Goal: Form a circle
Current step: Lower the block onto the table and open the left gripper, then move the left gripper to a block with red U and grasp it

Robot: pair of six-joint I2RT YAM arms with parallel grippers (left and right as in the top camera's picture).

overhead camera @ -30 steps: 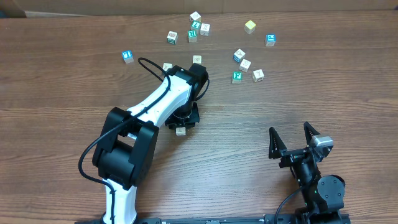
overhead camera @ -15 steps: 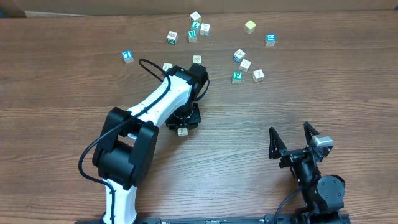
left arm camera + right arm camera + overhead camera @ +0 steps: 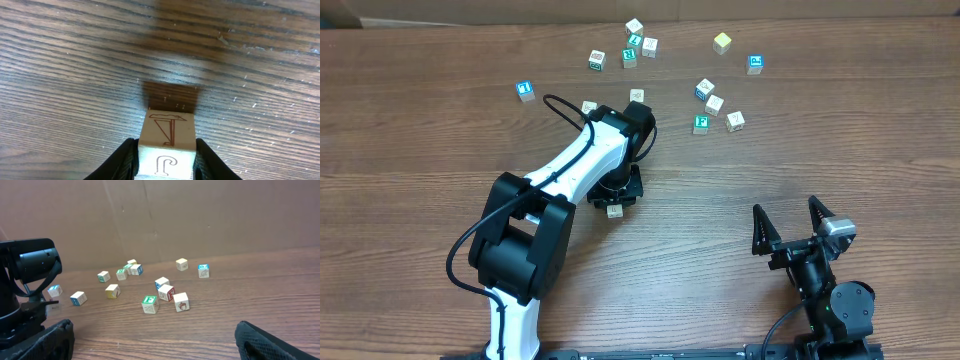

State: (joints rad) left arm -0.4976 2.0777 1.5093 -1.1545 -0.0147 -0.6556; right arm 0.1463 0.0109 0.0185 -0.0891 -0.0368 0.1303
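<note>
No circle exists yet: nowhere on the table (image 3: 840,150) do cubes stand in a closed ring. The nearest thing to one is a loose group of four cubes (image 3: 714,103) at about 1 o'clock, set apart from one another. Other cubes (image 3: 635,40) lie strewn from 11 to 12 o'clock. Near the table's centre the left claw (image 3: 166,155) is narrowed onto a single cream cube (image 3: 167,131) with red print, a finger against each side. The right claw (image 3: 786,208) stands wide and empty at 5 o'clock. By my reading the work is barely begun, with every place in the ring yet to be filled.
</note>
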